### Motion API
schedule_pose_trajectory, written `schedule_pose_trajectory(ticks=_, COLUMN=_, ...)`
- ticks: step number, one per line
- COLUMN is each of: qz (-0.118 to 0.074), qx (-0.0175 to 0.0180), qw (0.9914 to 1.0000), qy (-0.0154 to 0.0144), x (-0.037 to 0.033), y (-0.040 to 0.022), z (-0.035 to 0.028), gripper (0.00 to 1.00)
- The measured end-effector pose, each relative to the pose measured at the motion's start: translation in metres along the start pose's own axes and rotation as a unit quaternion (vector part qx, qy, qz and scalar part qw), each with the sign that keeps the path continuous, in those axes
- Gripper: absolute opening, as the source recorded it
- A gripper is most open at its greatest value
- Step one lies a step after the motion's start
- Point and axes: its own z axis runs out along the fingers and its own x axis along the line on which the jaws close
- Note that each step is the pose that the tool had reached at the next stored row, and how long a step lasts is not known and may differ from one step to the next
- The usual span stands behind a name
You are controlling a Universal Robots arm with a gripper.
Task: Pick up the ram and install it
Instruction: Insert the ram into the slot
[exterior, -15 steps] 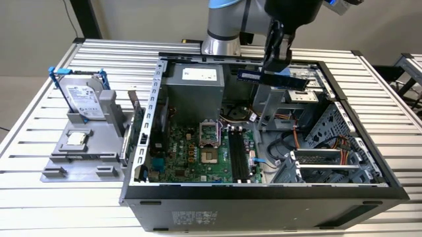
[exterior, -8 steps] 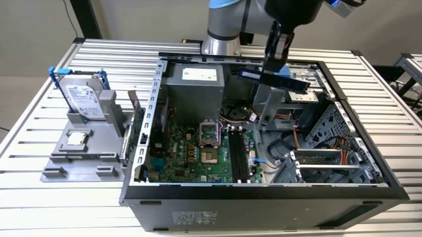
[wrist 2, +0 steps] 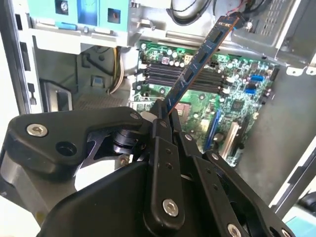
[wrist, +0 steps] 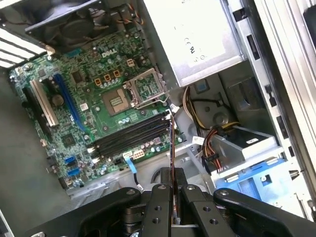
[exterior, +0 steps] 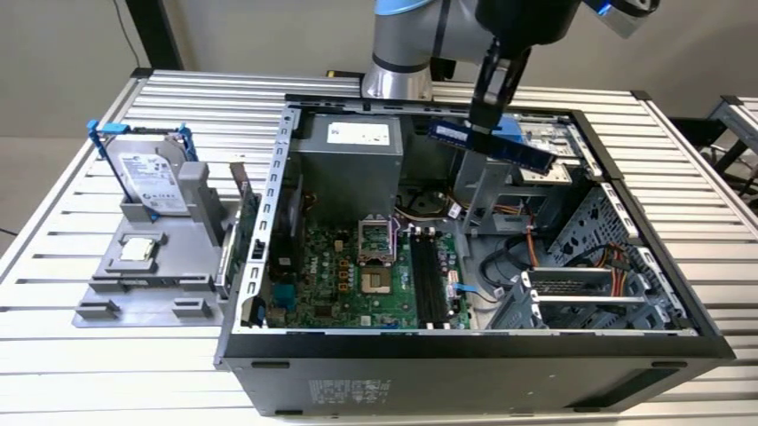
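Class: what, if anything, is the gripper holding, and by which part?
The gripper holds the ram, pinched across its flat faces near its middle. The rest of the stick juts free above the open computer case.

Black gripper (exterior: 482, 122) clamping a long, thin, dark blue ram stick (exterior: 521, 153), tilted above the open metal computer case (exterior: 474, 368). Below: green motherboard (exterior: 343, 284) with long black slots (exterior: 429, 284). Exterior view's left: silver hard drive in a blue frame (exterior: 152, 182), upright on a grey fixture (exterior: 154, 266) on the slatted aluminium tabletop (exterior: 106, 373).
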Motion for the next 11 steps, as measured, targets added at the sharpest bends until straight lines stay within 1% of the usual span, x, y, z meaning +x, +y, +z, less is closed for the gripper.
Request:
schedule_pose_trajectory(ticks=3, qz=0.025, qx=0.0006, qw=0.99969, qy=-0.0004, x=0.0000, y=0.0000, z=0.0000, gripper=0.00)
schedule_pose_trajectory(ticks=6, qz=0.049, qx=0.0012, qw=0.99878, qy=-0.0007, x=0.0000, y=0.0000, z=0.0000, gripper=0.00)
schedule_pose_trajectory(ticks=9, qz=0.074, qx=0.0018, qw=0.99725, qy=-0.0010, x=0.0000, y=0.0000, z=0.0000, gripper=0.00)
schedule_pose_trajectory(ticks=11, qz=0.091, qx=0.0022, qw=0.99588, qy=-0.0012, x=0.0000, y=0.0000, z=0.0000, gripper=0.00)
